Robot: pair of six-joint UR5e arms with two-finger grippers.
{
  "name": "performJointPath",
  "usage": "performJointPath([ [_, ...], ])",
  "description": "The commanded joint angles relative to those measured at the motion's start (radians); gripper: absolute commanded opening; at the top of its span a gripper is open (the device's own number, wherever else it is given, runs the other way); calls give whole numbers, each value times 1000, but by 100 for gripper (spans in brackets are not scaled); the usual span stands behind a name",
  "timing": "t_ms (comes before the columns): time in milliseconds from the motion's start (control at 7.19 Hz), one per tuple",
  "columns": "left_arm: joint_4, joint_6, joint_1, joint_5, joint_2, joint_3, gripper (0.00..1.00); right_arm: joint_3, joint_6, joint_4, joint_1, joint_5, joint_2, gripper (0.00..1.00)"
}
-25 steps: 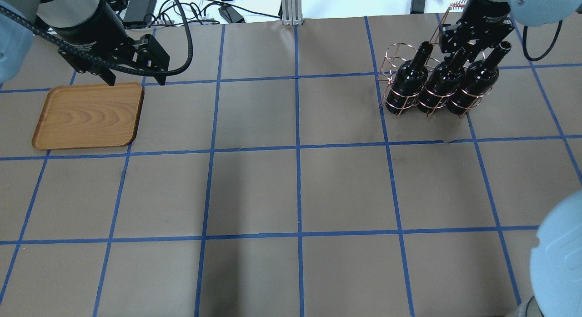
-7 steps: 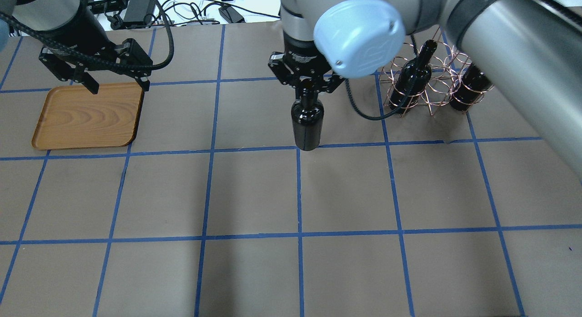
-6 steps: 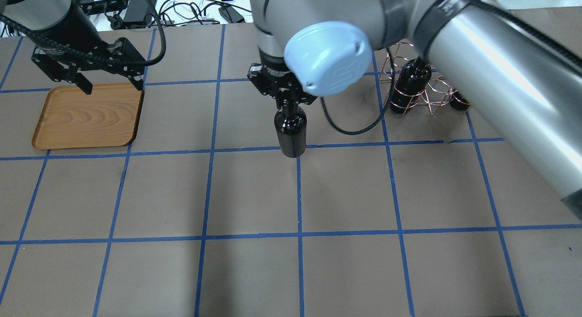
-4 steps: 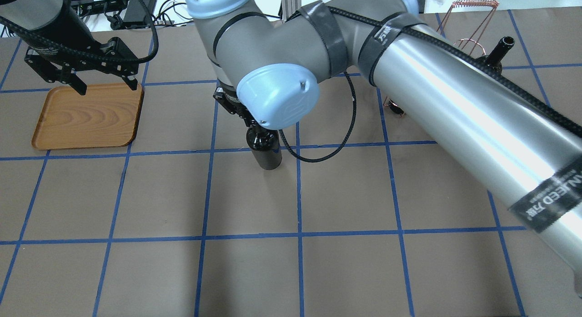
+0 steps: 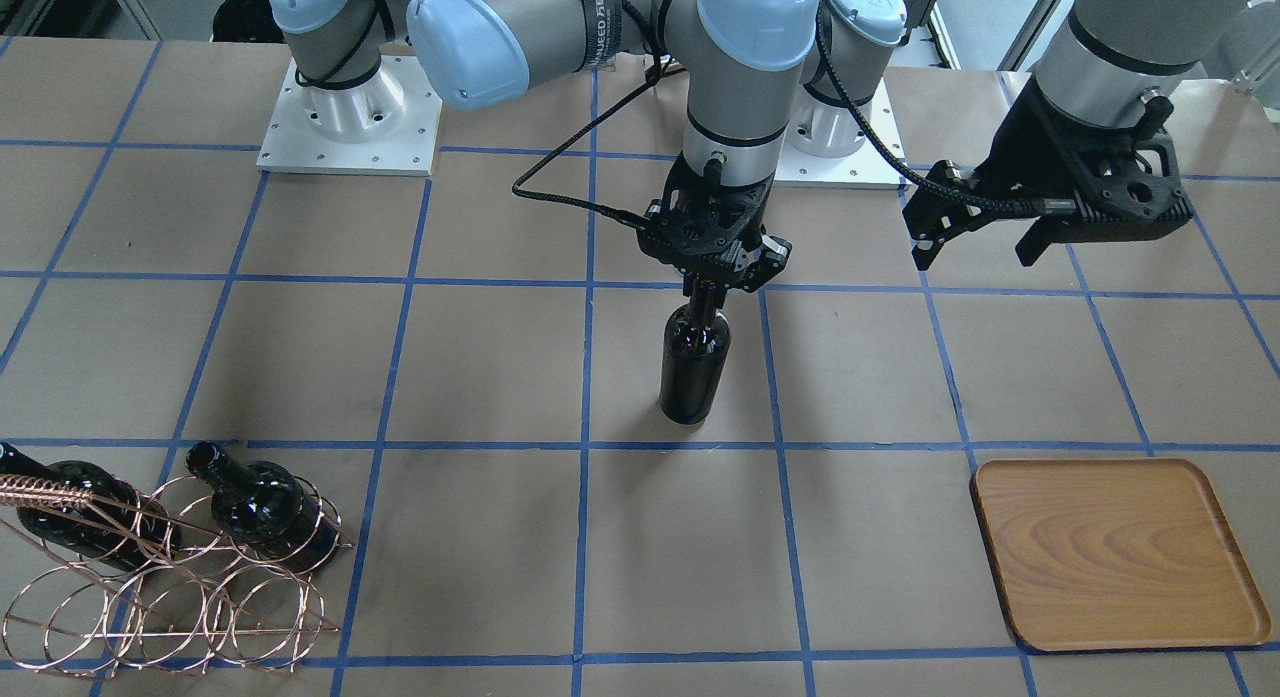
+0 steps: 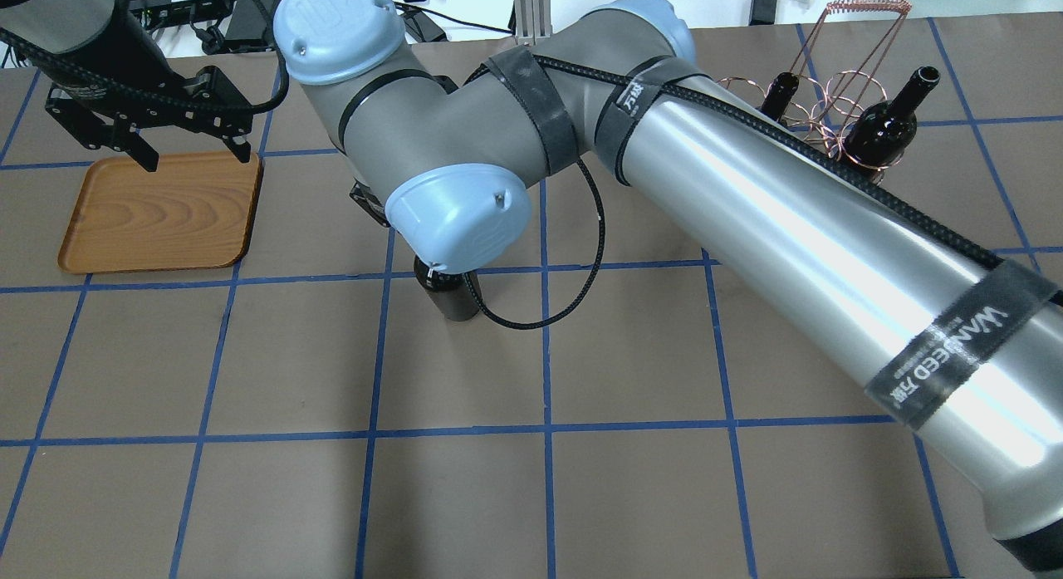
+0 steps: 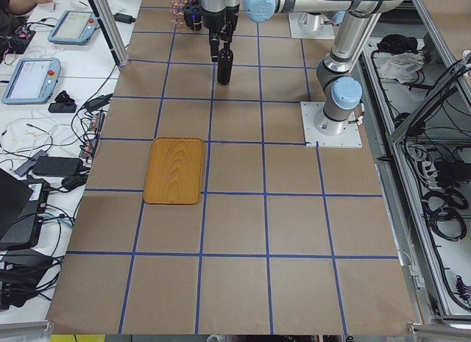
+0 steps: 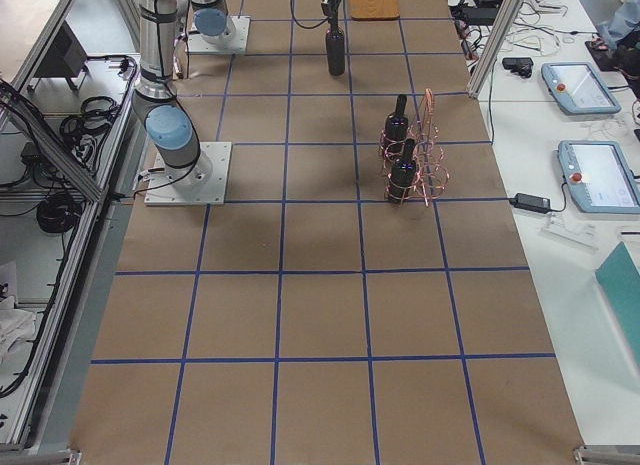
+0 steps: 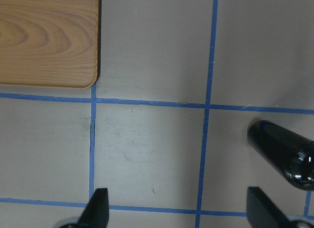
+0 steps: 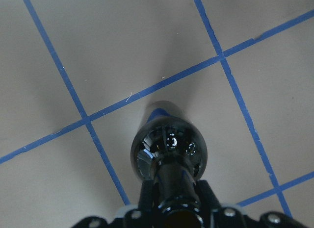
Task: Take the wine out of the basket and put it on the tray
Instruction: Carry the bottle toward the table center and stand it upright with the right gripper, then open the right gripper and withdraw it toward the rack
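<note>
My right gripper (image 5: 712, 280) is shut on the neck of a black wine bottle (image 5: 693, 367) and holds it upright near the table's middle, low down. I cannot tell if it touches the paper. The bottle also shows in the overhead view (image 6: 453, 298) and both wrist views (image 10: 169, 148) (image 9: 280, 152). My left gripper (image 5: 975, 249) is open and empty, hovering at the tray's robot-side edge. The wooden tray (image 5: 1115, 552) (image 6: 158, 213) is bare. The copper wire basket (image 5: 170, 592) (image 6: 830, 105) holds two more bottles (image 5: 265, 507) (image 5: 60, 505).
Brown paper with a blue tape grid covers the table. My right arm's long link (image 6: 830, 255) crosses the overhead view and hides part of the table. Cables and boxes (image 6: 249, 14) lie beyond the table's far edge.
My right gripper has lifted the middle bottle out of the basket and carried it left toward the tray side. The left gripper has shifted slightly left and stays open.
</note>
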Motion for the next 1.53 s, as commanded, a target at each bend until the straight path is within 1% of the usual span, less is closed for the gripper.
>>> performJointPath([
  [0, 1, 0, 0, 1, 0, 0, 100, 0, -13, -4, 1, -8, 5, 33],
  [139, 1, 0, 2, 1, 0, 0, 100, 2, -13, -4, 1, -14, 5, 71],
  [278, 1, 0, 0, 0, 0, 0, 100, 0, -10, -4, 1, -12, 2, 84],
  [557, 1, 0, 0, 1, 0, 0, 100, -1, -13, -4, 1, -12, -6, 84],
  [696, 1, 0, 2, 1, 0, 0, 100, -1, -17, -1, -2, -15, -30, 87],
  [835, 1, 0, 2, 1, 0, 0, 100, 0, -74, 7, -23, -17, -61, 92],
  [974, 6, 0, 2, 0, 0, 0, 100, 5, -144, 41, -70, -23, -98, 100],
  [1252, 18, -2, -1, -2, 1, 3, 100, 22, -396, 175, -217, -14, -194, 100],
  [1391, 21, -21, -21, -2, -6, 6, 100, 28, -516, 231, -282, -15, -231, 100],
])
